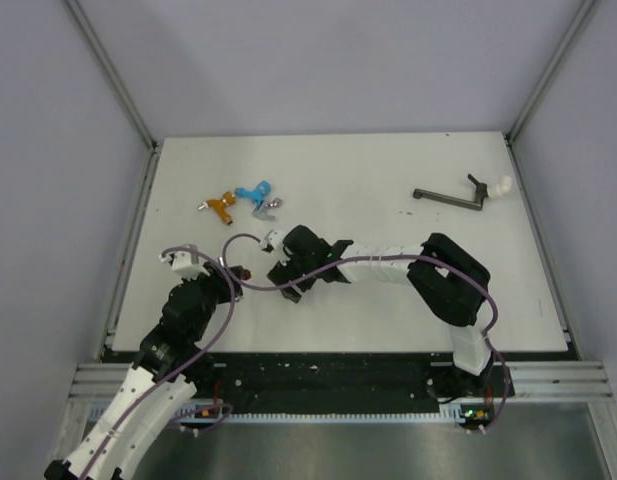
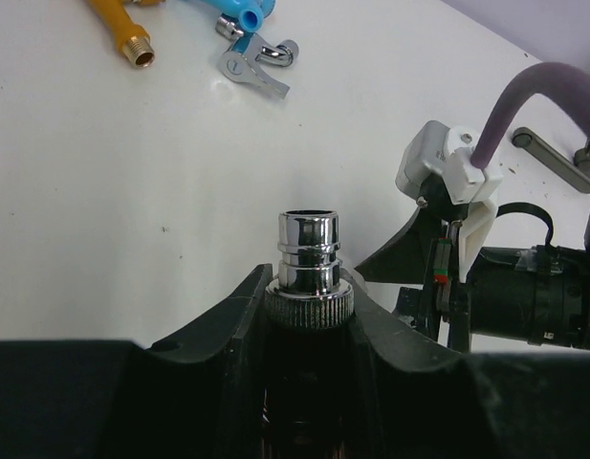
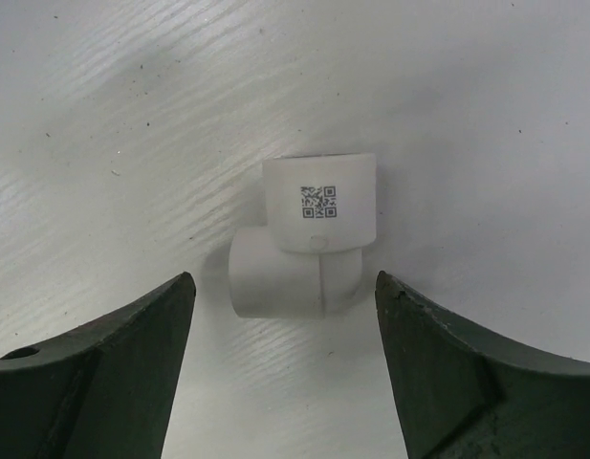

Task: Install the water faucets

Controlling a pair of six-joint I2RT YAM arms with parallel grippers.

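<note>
Wrist views reveal left end effector (image 2: 309,287) clenching faucet (image 2: 310,244), right end effector (image 3: 283,283) released near elbow (image 3: 318,206).

- Top view: even, soft light from overhead; the white table (image 1: 388,290) reads bright, with only faint shadows.
- Left wrist view: the faucet (image 2: 310,258) shows hard glints on its chrome tip; the left gripper's fingers (image 2: 228,330) are dark and soft-edged.
- Right wrist view: the white elbow fitting (image 3: 309,239) is sharp, its shadow faint; the right gripper's fingers (image 3: 94,373) blur.
</note>
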